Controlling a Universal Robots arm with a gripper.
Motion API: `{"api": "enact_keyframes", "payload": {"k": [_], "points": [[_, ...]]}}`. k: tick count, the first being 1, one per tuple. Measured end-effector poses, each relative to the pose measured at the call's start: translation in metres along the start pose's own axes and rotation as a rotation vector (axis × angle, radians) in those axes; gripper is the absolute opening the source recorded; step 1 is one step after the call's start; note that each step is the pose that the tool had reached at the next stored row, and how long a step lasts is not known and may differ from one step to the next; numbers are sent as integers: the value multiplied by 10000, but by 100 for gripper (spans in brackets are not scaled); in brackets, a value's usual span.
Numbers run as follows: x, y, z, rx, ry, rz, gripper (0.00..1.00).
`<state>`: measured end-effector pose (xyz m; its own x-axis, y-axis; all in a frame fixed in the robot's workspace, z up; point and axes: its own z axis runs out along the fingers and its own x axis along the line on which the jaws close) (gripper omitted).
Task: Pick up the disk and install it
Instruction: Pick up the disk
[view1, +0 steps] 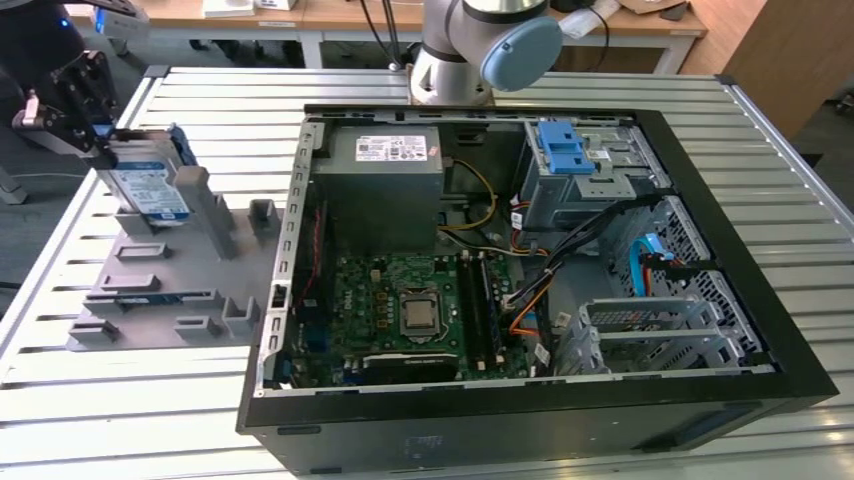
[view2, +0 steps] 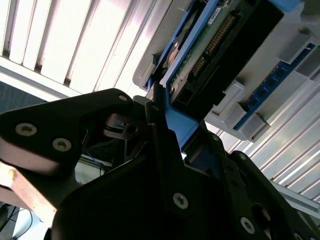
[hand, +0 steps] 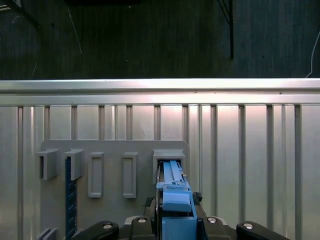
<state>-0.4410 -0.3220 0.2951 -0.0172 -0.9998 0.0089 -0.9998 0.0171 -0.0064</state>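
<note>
Exterior view puts the gripper (view1: 96, 140) in the upper left of the frame, at the exterior view's left edge, closed on the disk (view1: 147, 185), which stands upright on its narrow end with its white-and-blue label facing the camera. The disk's lower end sits at a raised post of the grey holder tray (view1: 160, 300); whether it still rests in the slot or is lifted just clear of it cannot be told. The tray lies flat on the slatted metal table (view1: 80, 420), just beside the open computer case (view1: 747, 380), which fills the centre and right of the frame. Inside the case, a grey power supply (view1: 380, 190) with a white sticker sits in the upper middle, the green motherboard (view1: 400, 300) lies below it, and a blue ridged latch (view1: 563, 150) sits on the drive bay at the upper right. The arm's base (view1: 467, 50) rises at the top centre, behind the case. In the first wrist view the disk's blue side rail (hand: 172, 185) runs between the black fingers toward a grey bracket (hand: 169, 156) of the tray, and a blue memory strip (hand: 71, 195) lies in another slot. In the second wrist view the disk's green circuit board (view2: 210, 45) shows, with the fingers pressed against the blue rail.
</note>
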Motion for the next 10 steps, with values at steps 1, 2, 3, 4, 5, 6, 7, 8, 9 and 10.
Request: {"api": "enact_keyframes", "payload": {"k": [1, 2, 3, 4, 5, 6, 7, 8, 9, 10], "points": [[0, 0, -9, -1, 0, 0, 36], [0, 0, -17, 0, 0, 0, 36], [0, 0, -25, 0, 0, 0, 36], [0, 0, -35, 0, 0, 0, 36], [1, 0, -44, -1, 0, 0, 36], [1, 0, -54, -1, 0, 0, 36], [1, 0, -64, -1, 0, 0, 36], [1, 0, -72, -1, 0, 0, 36], [1, 0, -81, 0, 0, 0, 36], [1, -1, -90, 0, 0, 0, 36]]}}
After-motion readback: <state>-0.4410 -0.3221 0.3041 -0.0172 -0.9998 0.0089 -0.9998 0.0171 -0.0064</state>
